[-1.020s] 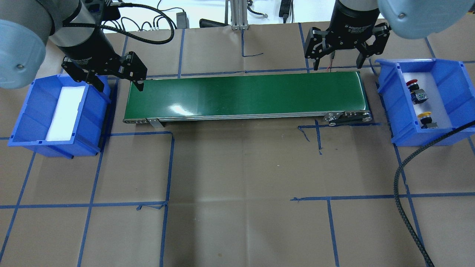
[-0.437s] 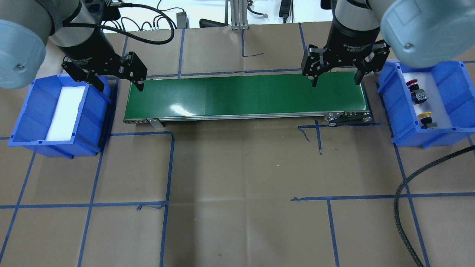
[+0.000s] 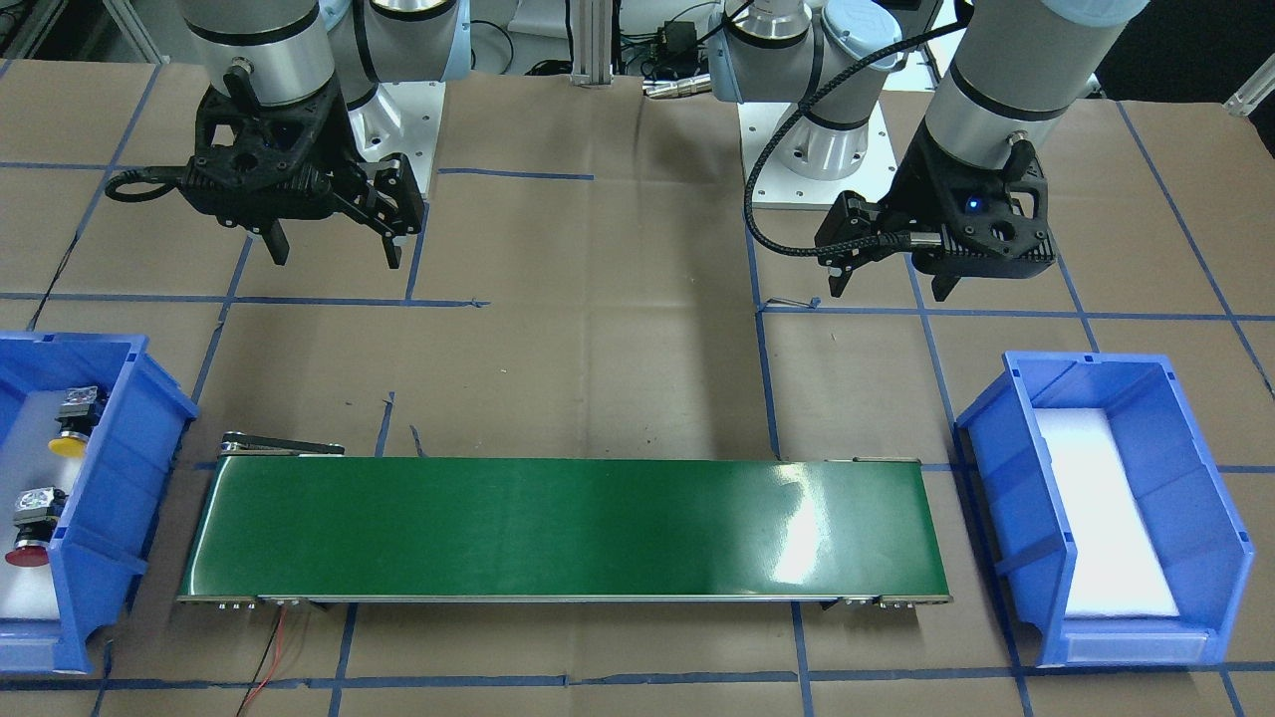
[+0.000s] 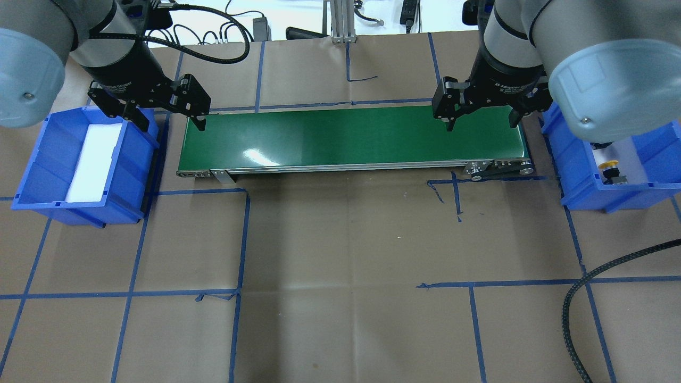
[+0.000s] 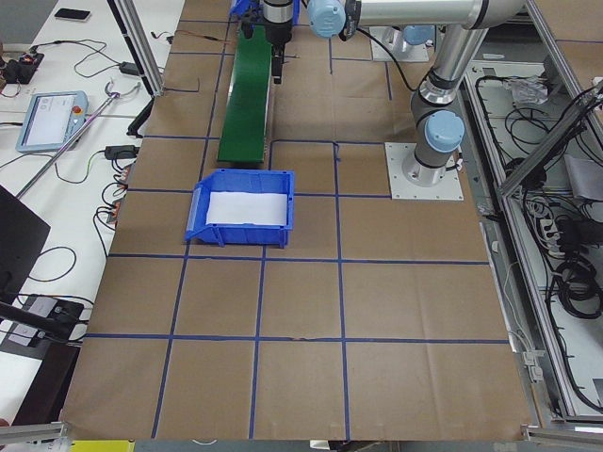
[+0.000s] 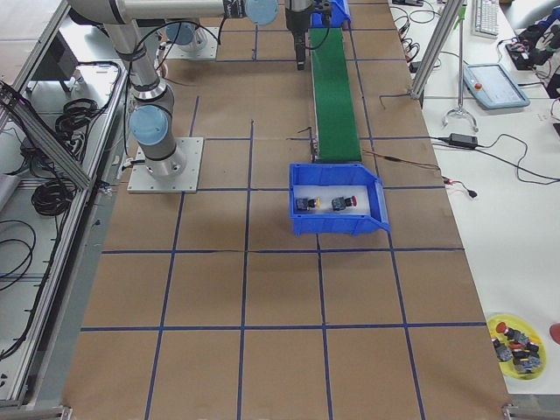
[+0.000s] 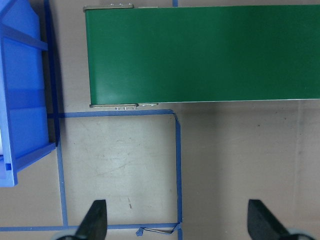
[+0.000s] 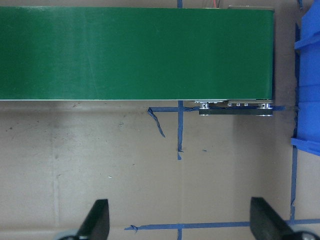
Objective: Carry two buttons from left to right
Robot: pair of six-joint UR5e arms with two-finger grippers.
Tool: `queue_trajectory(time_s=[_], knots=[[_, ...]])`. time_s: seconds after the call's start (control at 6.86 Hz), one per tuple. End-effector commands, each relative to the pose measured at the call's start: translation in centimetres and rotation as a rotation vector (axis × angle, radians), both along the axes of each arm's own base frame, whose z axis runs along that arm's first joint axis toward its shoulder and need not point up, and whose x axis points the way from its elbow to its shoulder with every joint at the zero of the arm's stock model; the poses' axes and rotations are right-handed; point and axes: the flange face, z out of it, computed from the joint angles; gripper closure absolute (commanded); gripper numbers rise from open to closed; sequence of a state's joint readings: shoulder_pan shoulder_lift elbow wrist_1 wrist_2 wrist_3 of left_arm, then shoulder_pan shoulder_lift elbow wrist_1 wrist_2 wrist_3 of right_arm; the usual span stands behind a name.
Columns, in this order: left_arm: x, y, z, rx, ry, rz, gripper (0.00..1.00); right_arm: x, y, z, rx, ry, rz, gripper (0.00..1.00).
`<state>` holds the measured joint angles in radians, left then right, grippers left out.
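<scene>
Both buttons lie in the blue right bin [image 3: 129, 438] on white foam: the yellow one [image 3: 70, 438] and the red one [image 3: 28, 548]. In the overhead view only the yellow button [image 4: 609, 166] shows; my right arm's elbow covers the red one. My right gripper [image 4: 482, 125] hangs open and empty over bare paper beside the right end of the green conveyor belt [image 4: 351, 135]. My left gripper [image 4: 171, 123] is open and empty over bare paper beside the belt's left end; the left bin [image 4: 130, 159] holds only white foam. Each wrist view shows spread fingers above bare paper.
A black braided cable [image 4: 580, 298] curves over the table's front right. Blue tape lines grid the brown paper. A yellow dish [image 6: 516, 339] of spare buttons sits on the side bench. Operator gear and cables line the far edge.
My right arm has swung toward the near side, bringing its open gripper farther from the belt; its elbow now hides the red button. The left arm has not moved.
</scene>
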<state>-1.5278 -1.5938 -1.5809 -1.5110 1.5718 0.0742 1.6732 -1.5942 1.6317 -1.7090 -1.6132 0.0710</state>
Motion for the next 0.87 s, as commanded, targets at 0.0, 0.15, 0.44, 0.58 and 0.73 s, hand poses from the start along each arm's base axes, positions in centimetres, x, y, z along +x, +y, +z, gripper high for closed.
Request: queue_trajectory(time_s=[0.0, 0.15, 0.44, 0.58, 0.73], knots=[[-0.01, 0.01, -0.03, 0.001, 0.001, -0.001, 0.00, 0.23, 0.34, -0.46, 0.037, -0.034, 0.021, 0.01], [-0.01, 0.01, -0.03, 0.001, 0.001, -0.001, 0.00, 0.16, 0.60, -0.60, 0.062, -0.035, 0.019, 0.01], [-0.01, 0.01, -0.03, 0.001, 0.001, -0.001, 0.00, 0.27, 0.63, -0.22, 0.060, -0.032, 0.022, 0.00], [-0.01, 0.01, -0.03, 0.001, 0.001, -0.001, 0.00, 0.26, 0.62, -0.45, 0.065, -0.030, 0.020, 0.00], [-0.01, 0.01, -0.03, 0.001, 0.001, -0.001, 0.00, 0.26, 0.62, -0.75, 0.071, -0.029, 0.020, 0.00]])
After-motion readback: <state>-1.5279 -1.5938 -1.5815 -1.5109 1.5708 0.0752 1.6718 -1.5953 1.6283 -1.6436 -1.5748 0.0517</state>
